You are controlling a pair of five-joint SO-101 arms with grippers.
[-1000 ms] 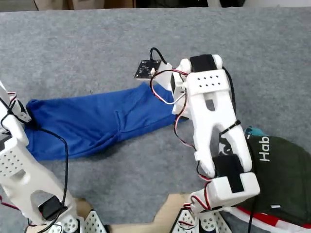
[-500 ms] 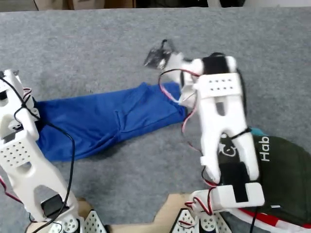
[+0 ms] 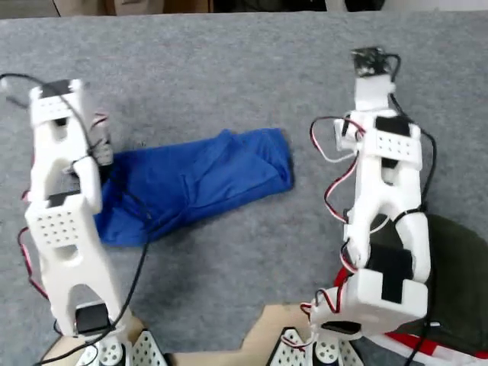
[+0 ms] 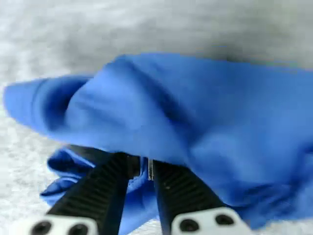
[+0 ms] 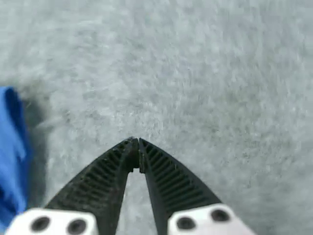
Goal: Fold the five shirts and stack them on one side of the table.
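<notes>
A blue shirt (image 3: 198, 179) lies bunched across the middle of the grey table. My left gripper (image 4: 142, 165) is shut on a fold of the blue shirt (image 4: 205, 122) at its left end, and in the high view the left gripper (image 3: 105, 158) sits at that edge of the cloth. The right arm (image 3: 381, 152) stretches toward the far side, to the right of the shirt and apart from it. My right gripper (image 5: 137, 143) is shut on nothing above bare carpet, with a strip of the blue shirt (image 5: 11, 147) off to one side.
A dark green garment (image 3: 457, 282) lies at the near right corner, with red and white cloth (image 3: 404, 341) under its front edge. The table (image 3: 191, 61) is covered in grey carpet, open along the far side.
The right gripper left the shirt's right end and swung away to the far right. The left gripper carried the shirt's left end rightward, so the shirt is shorter.
</notes>
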